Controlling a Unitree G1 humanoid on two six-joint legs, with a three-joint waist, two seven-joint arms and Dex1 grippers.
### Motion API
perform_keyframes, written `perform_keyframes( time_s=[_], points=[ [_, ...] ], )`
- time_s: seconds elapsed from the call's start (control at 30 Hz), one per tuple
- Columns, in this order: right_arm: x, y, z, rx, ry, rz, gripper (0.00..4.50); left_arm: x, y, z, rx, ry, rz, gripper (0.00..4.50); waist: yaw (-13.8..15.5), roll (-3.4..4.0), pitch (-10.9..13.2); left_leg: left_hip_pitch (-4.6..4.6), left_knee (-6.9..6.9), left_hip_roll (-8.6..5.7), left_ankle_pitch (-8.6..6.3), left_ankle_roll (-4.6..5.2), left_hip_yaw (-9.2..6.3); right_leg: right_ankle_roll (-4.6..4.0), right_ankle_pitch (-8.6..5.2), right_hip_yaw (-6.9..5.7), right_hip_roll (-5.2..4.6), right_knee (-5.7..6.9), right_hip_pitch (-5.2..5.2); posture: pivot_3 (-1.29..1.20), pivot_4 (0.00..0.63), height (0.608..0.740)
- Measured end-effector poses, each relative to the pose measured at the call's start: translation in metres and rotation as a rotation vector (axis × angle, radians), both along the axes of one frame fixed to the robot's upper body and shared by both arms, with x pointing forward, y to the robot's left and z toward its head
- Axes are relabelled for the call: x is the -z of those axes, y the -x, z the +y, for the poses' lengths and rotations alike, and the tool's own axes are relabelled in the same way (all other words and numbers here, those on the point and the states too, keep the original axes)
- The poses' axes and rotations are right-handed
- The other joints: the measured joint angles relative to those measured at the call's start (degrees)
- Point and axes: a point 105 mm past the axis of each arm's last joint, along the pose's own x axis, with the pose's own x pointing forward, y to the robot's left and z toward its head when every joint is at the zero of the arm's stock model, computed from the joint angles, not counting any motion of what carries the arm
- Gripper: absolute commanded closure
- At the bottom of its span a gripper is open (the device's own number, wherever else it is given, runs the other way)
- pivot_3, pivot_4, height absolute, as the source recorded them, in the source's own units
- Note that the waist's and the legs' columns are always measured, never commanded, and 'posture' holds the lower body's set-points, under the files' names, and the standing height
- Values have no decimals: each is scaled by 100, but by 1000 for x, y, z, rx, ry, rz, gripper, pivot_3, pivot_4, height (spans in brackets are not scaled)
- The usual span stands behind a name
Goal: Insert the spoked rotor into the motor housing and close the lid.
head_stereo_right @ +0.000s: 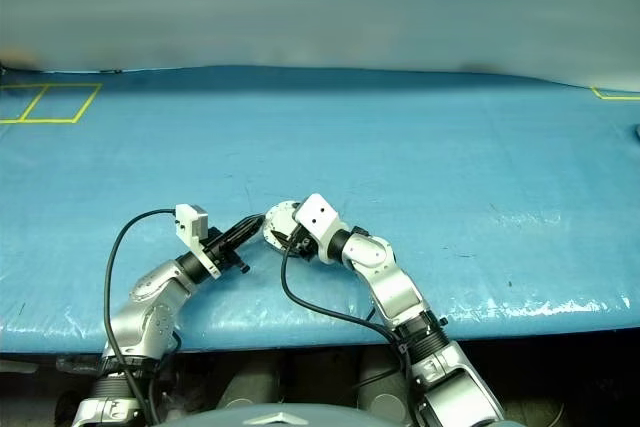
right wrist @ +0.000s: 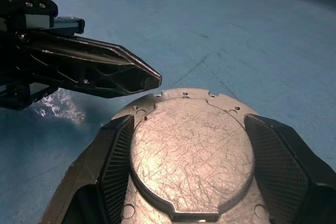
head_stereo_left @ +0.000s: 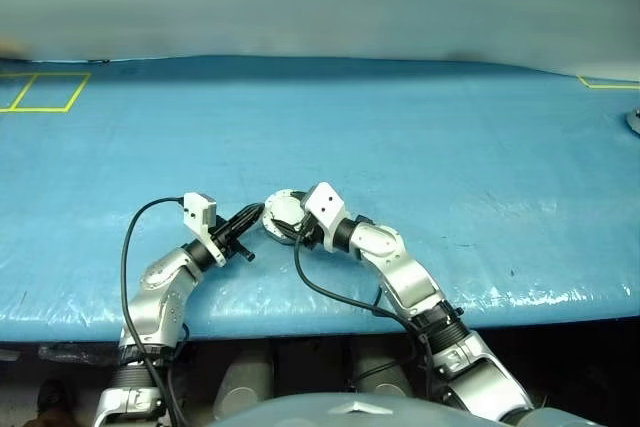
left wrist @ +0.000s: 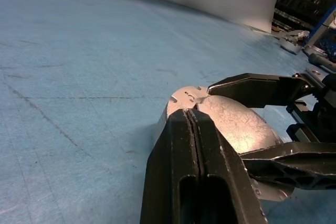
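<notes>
At the near middle of the blue cloth-covered table [head_stereo_left: 420,137], the right gripper [right wrist: 184,166] is clasping a round pale grey metal disc, the lid [right wrist: 191,150], its plain scratched outer face showing, with one black finger pressing against each side of the rim. The lid is sitting with a notched silver flange just under it; whether that belongs to the motor housing cannot be told. The left gripper [left wrist: 191,129] is reaching in from the left, its two black fingers lying pressed together with nothing between them, the tips hanging just beside the lid's left edge; contact cannot be told. Yellow tape lines [head_stereo_left: 45,92] are marking squares at the table's far left corner
</notes>
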Motion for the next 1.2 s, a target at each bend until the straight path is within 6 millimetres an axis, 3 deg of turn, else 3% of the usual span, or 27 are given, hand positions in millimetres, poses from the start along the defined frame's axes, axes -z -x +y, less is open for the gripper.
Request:
perform_keyframes(
  time_s=[0.43,0.6,0.87,1.07,1.2],
  points=[
    [0,-1,-4,16,-18,17,1486,1,-3,-4,25,-81,-30,4500,46,3,-3,4,2,0,0,0,-1,0,0,-1,-1,-1,-1,0,150,740],
    [-2,3,-14,-13,-20,46,29,2,-6,-2,2,-98,-38,4500,87,0,-5,0,0,-4,-5,-3,-3,1,-1,-1,-2,-7,2,0,150,740],
    [-12,13,-32,10,-139,100,29,1,-6,-3,2,-115,-61,4500,86,1,5,-28,2,-3,-5,-4,-2,3,0,-2,-2,-6,0,0,150,740],
    [-33,7,-46,67,-312,175,29,0,-7,-6,11,-127,-82,4500,94,2,12,-38,-3,-4,-5,-4,-3,4,1,-3,-2,-6,-6,0,150,740],
    [-22,7,-61,102,-346,289,29,0,-9,-8,8,-120,-93,4500,98,0,15,-42,-3,-5,-6,-3,-3,4,2,-2,-2,-9,-9,0,150,740]
  ],
)
